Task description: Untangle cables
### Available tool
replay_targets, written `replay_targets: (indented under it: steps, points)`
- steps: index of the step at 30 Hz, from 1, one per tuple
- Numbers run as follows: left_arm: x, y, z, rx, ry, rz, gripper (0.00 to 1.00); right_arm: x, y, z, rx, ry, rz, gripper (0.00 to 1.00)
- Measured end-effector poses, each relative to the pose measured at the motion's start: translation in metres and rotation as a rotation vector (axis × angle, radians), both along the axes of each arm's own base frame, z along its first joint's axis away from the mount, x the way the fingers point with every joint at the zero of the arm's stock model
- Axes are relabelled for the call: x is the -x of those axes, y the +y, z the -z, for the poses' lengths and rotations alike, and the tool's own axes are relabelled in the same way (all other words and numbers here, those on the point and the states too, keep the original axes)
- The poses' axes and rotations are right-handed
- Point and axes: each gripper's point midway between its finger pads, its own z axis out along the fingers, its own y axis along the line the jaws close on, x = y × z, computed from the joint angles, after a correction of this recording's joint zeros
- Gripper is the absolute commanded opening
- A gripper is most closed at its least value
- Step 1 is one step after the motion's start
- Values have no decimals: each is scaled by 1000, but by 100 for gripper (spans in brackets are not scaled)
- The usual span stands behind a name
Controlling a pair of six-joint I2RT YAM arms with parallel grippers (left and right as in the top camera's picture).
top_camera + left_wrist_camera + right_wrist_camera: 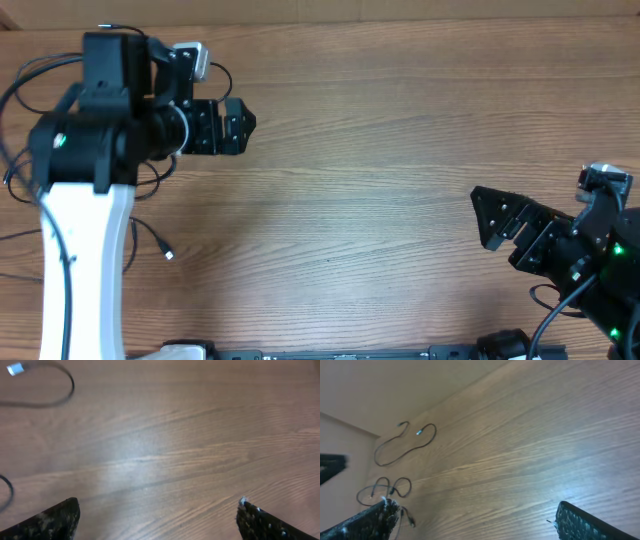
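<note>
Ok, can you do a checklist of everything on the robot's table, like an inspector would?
Surface: wooden table, brown grain, no marks seen.
Job's things: thin black cables lie as loose strands on the left side, by the left arm; some silver plugs show; no tight knot seen.
Clutter: nothing seen.
Grippers: left gripper open, holding nothing; right gripper open, holding nothing.
Cables: black arm wires loop beside the left arm.
Surroundings: plain pale surface past the table's edge.
</note>
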Motion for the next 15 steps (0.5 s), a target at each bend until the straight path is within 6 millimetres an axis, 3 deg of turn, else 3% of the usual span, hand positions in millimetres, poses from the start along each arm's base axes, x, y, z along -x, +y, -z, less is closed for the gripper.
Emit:
replay_targets:
  steps: [5, 9, 11, 15]
  points:
    - [53, 16, -63, -62, -243, -43, 99, 9, -7, -5, 35, -46, 6, 100]
    - [98, 35, -108, -113, -442, -118, 100, 36, -18, -22, 76, -174, 2, 100]
    - [106, 40, -114, -130, -472, -145, 100, 45, -26, -27, 96, -221, 30, 100]
    - [99, 44, -111, -146, -459, -161, 100, 45, -33, -28, 125, -229, 55, 100]
